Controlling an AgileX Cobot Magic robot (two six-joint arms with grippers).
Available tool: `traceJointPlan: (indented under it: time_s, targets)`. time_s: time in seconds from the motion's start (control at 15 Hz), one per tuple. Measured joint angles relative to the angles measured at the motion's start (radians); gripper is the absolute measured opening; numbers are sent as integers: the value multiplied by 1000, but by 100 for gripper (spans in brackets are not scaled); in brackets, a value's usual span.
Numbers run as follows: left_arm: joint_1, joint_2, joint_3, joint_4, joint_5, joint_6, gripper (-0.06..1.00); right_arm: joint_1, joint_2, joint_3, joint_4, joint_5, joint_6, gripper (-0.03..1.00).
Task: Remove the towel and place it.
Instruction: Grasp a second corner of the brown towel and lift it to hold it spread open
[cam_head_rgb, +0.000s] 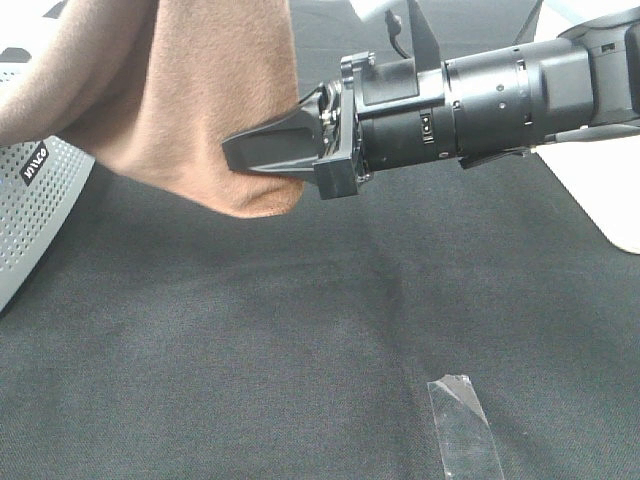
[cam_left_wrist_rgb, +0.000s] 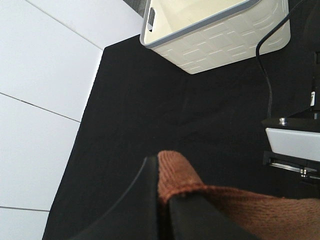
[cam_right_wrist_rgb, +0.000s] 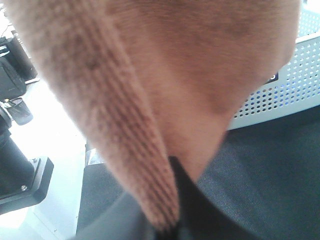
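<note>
The brown plush towel (cam_head_rgb: 170, 90) hangs in the air at the upper left of the exterior high view, with its lower fold above the black table covering (cam_head_rgb: 300, 320). My right gripper (cam_head_rgb: 240, 150) reaches in from the right and is shut on the towel's lower edge. In the right wrist view the towel (cam_right_wrist_rgb: 165, 75) covers the upper middle and left of the frame, and a ribbed edge runs down into the shut gripper (cam_right_wrist_rgb: 162, 220). In the left wrist view my left gripper (cam_left_wrist_rgb: 164, 192) is shut on a stitched edge of the towel (cam_left_wrist_rgb: 175, 172). The left gripper is out of the exterior high view.
A grey perforated basket (cam_head_rgb: 30, 200) stands at the left under the towel. A strip of clear tape (cam_head_rgb: 462, 425) lies on the covering at the front. A white bin (cam_left_wrist_rgb: 215, 35) stands at the table's end, with a black cable (cam_left_wrist_rgb: 265, 75) beside it.
</note>
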Motion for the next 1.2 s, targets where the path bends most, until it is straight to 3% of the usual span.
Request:
traceJointPlan:
  time_s: [0.33, 0.47, 0.53, 0.6, 0.73, 0.87, 1.07, 1.2]
  targets:
    - [0, 0, 0, 2, 42, -34, 0, 0, 0, 0, 3, -61, 75, 0]
    - [0, 0, 0, 2, 52, -58, 0, 0, 0, -18, -50, -79, 214, 0]
    - [0, 2, 0, 11, 53, -94, 0, 0, 0, -52, -136, -79, 329, 0]
    - [0, 18, -1, 58, 27, -171, 0, 0, 1, -120, -311, -78, 540, 0]
    - [0, 58, -1, 112, -13, -196, 0, 0, 1, -271, -634, -61, 877, 0]
    - [0, 100, -1, 146, -57, -205, 0, 0, 1, -434, -981, 24, 1175, 0]
    - [33, 132, -1, 170, -166, -255, 0, 0, 1, -700, -1415, 149, 1438, 0]
    - [93, 138, -1, 149, -282, -292, 0, 0, 18, -869, -1645, 176, 1524, 0]
